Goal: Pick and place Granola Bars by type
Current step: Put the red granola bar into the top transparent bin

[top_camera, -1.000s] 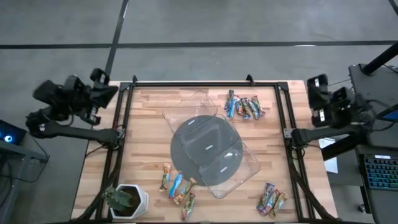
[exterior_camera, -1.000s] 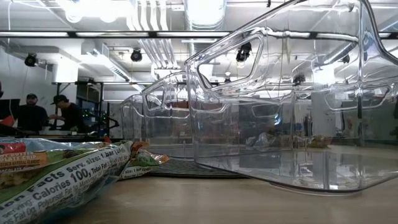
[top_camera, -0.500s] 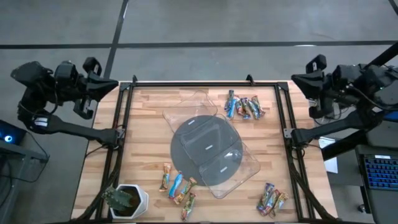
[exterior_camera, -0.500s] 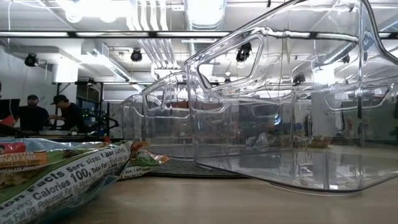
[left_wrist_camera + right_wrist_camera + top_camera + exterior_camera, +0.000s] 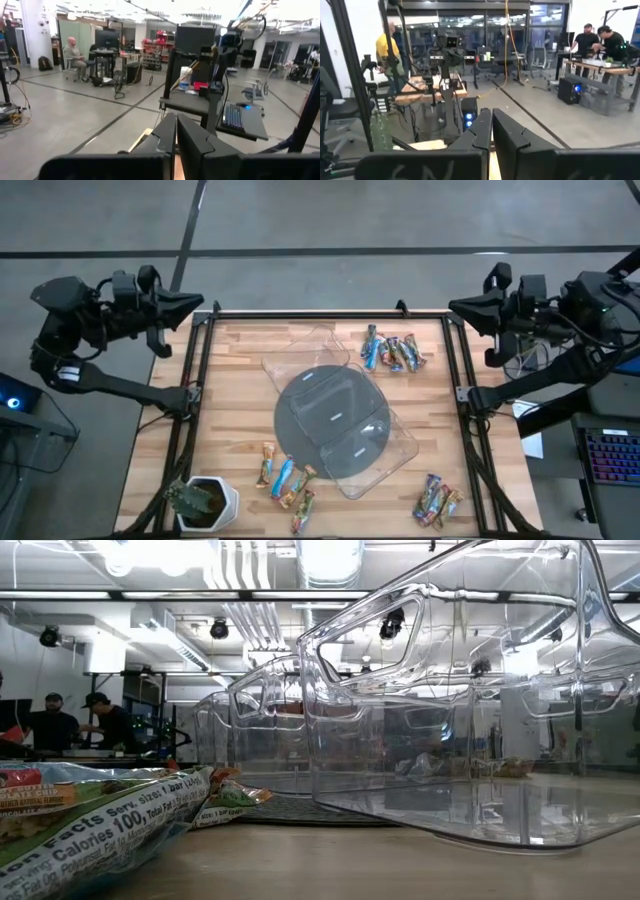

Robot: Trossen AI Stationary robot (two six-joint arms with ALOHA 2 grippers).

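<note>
The granola bars lie flat on the wooden table in three groups: at the far right point(image 5: 391, 352), at the near left point(image 5: 285, 477) and at the near right corner point(image 5: 437, 501). One bar shows close up in the low view point(image 5: 100, 820). My left gripper point(image 5: 196, 302) is shut and empty, up in the air at the table's far left corner; its fingers show together in the left wrist view point(image 5: 176, 135). My right gripper point(image 5: 456, 307) is shut and empty at the far right corner; it also shows in the right wrist view point(image 5: 491, 132).
A grey disc point(image 5: 300, 425) lies at the table's middle. Three clear plastic trays rest on it, in a row from the far side point(image 5: 305, 352) to the near right point(image 5: 395, 450). A white-potted plant point(image 5: 205, 500) stands at the near left corner. People are in the room beyond.
Both arms have moved a little beside the table. My left gripper has swung toward the table's far left corner and my right gripper toward its far right corner, each turning to point inward over the table. The bars and trays have not moved.
</note>
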